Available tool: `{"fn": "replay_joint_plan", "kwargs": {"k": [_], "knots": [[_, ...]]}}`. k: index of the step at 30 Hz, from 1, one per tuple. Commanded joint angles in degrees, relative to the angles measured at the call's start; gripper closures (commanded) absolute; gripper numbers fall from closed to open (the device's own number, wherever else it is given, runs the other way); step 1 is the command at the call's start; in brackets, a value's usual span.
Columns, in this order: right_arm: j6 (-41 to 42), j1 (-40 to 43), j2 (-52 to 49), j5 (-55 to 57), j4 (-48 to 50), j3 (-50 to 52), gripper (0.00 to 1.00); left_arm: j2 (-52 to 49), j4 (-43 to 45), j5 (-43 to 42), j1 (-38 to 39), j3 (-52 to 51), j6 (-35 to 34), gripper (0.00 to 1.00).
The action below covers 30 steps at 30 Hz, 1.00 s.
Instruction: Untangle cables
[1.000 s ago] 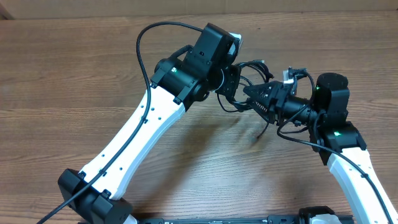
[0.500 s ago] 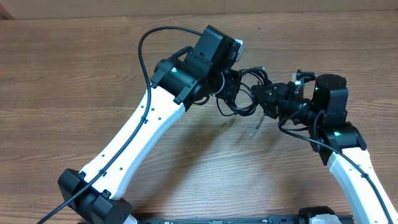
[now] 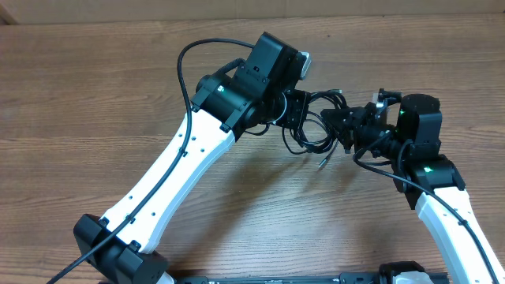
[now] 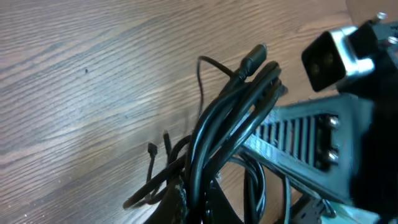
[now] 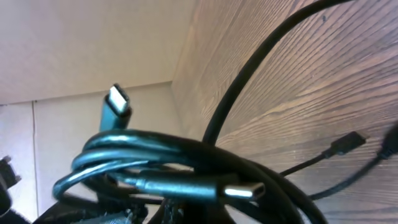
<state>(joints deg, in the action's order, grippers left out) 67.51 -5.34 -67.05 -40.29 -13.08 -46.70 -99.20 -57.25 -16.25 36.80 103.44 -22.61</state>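
Note:
The cables (image 3: pixel 314 132) are a knot of thin black cords held above the wooden table between my two grippers. My left gripper (image 3: pixel 295 110) is shut on the left side of the knot. In the left wrist view the cords (image 4: pixel 231 115) rise out of its jaws (image 4: pixel 198 208). My right gripper (image 3: pixel 339 125) is shut on the right side of the knot. The right wrist view shows loops (image 5: pixel 186 155) lying across its jaws, with a silver-tipped plug (image 5: pixel 244 190) and a second plug (image 5: pixel 117 99) sticking up. One loose plug end (image 3: pixel 323 163) hangs down toward the table.
The wooden table (image 3: pixel 95 95) stretches to the left and behind. A pale wall or board (image 5: pixel 87 43) stands at the table's far edge. The left arm's thick black cable (image 3: pixel 189 55) arcs above its white link (image 3: pixel 170 177). The right arm's white link (image 3: pixel 454 229) is at the lower right.
My right gripper has moved slightly right at the knot and closed on it. The left gripper has stayed shut on the cables, and the knot has shifted slightly to the right.

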Motion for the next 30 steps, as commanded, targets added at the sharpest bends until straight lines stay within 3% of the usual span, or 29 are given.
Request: {"fn": "replay_joint_plan", "kwargs": {"k": [1,5,13,17,21,25,30], "knots": [[-2.0,-0.2,0.1,-7.5,3.4,-0.5,0.96,-0.1,0.3,6.3,0.3,0.8,-4.3,0.96],[-3.5,-0.2,0.1,-16.7,10.5,-0.5,0.97,-0.1,-0.9,17.6,0.3,0.8,-12.1,0.96],[-5.0,-0.2,0.1,-29.3,26.3,-0.5,0.96,-0.1,-1.4,20.4,0.3,0.8,-15.7,0.96],[-5.0,-0.2,0.1,-31.1,28.3,-0.5,0.96,-0.1,-1.9,23.9,0.1,0.8,-20.3,0.95],[-5.0,-0.2,0.1,-32.0,28.4,-0.5,0.96,-0.1,-4.4,31.0,-1.8,0.8,-34.8,0.96],[-5.0,-0.2,0.1,-32.1,28.4,-0.5,0.96,-0.1,-7.1,33.6,-4.8,0.8,-45.2,0.96],[-5.0,-0.2,0.1,-32.0,28.4,-0.5,0.96,-0.1,-9.2,33.6,-8.4,0.8,-47.3,0.96]]}}
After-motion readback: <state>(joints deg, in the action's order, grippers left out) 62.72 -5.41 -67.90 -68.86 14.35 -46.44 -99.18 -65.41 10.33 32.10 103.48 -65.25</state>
